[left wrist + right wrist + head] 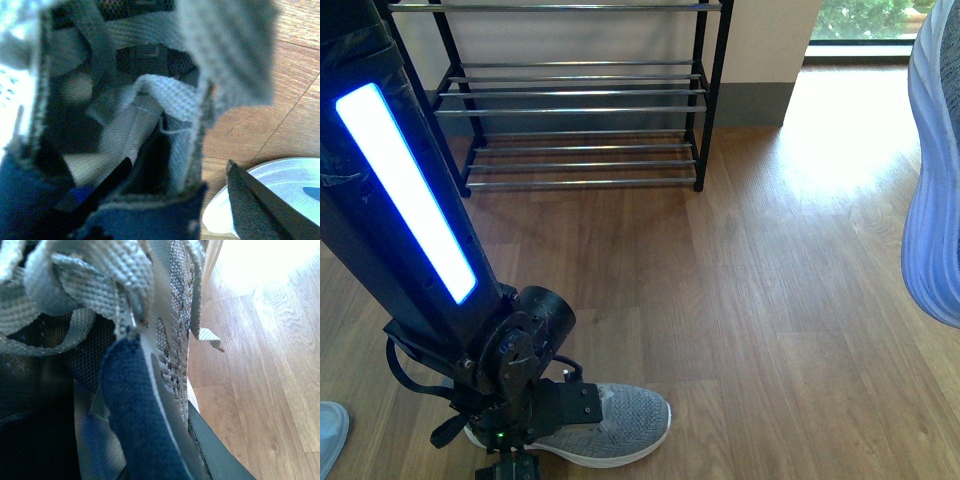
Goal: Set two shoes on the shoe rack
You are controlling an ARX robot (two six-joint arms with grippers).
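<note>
Two shoes, each one at its own tool

The left tool (175,197) is down at the lower shoe (625,415), which rests on its sole on the wooden floor (770,300). The jaws are wide and stand across the side wall of the shoe's opening. The inner finger (100,192) is inside the shoe. The outer finger (260,205) is outside, with a small gap to the wall. The toe of this shoe lies to the right of the tool. Just beyond the outer finger a white rounded thing (280,177) lies on the floor; I cannot tell what it is.

The right tool (182,460) holds the raised shoe (935,200) by the edge of its opening, close to the grey laces (75,285). One dark finger (215,455) presses on the outside of the wall, and the other finger is hidden inside. This shoe hangs in the air, with its white ribbed sole turned sideways toward the left arm.

The shoe rack (570,92) stands on the floor well ahead of both tools, and both shoes are well apart from it.
</note>
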